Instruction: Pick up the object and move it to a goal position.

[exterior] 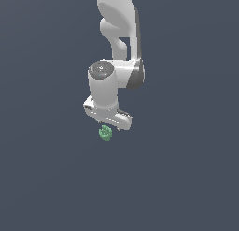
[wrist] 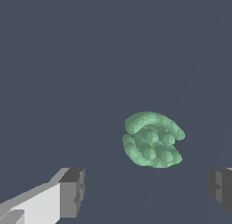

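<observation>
- Clearly the object, a small matte green lump of rounded, finger-like bumps, lies alone on the plain dark tabletop, just past the claw's tips in the exterior view, at about six o'clock from the arm's wrist.
- In the wrist view the object shows a curved ridge arching over a cluster of knobs, rather like a cupped hand; it sits between the two fingertips but nearer the one at four o'clock than the one at eight o'clock.
- By its look it is probably light and stiff, with nothing fragile about it; the matte skin should give fair grip, though the rounded bumps could let a pad slide off a crest.
- The soundest hold, as a judgement, is across its narrower body, with the pads seated on the flanks of the knob cluster and not on the thin curved ridge.
- The claw is spread wide and holds nothing; its dark pads stand well apart, the gap broader than the object.
- The white arm hangs from twelve o'clock, wrist bent so the claw points straight down over the object, which is not yet lifted.
- No goal marker shows in either view.
</observation>
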Controlling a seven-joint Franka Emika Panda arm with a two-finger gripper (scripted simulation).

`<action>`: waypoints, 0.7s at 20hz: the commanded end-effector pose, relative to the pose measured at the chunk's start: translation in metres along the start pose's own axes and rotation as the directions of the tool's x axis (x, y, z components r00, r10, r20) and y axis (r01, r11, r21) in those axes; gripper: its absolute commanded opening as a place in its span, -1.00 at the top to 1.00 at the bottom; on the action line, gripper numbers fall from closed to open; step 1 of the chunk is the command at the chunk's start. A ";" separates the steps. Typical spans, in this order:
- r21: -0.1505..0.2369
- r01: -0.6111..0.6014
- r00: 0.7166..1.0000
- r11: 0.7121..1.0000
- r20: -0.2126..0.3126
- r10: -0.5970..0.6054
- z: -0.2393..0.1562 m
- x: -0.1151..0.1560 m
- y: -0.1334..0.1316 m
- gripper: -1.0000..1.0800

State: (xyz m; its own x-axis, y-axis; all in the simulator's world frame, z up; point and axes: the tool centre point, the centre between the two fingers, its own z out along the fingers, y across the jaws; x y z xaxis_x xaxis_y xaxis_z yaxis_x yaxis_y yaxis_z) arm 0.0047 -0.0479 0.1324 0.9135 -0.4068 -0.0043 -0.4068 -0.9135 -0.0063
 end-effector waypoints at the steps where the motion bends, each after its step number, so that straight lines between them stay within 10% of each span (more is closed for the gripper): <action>1: -0.002 -0.058 0.998 0.998 -0.002 0.058 0.005 0.004 0.009 -0.92; 14: -0.006 -0.136 0.991 0.991 -0.004 0.136 0.017 0.008 0.021 -0.92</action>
State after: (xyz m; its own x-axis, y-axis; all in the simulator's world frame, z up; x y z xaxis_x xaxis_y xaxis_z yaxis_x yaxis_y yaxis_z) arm 0.0035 -0.0705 0.1177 0.8498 -0.5271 0.0000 -0.5271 -0.8498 -0.0003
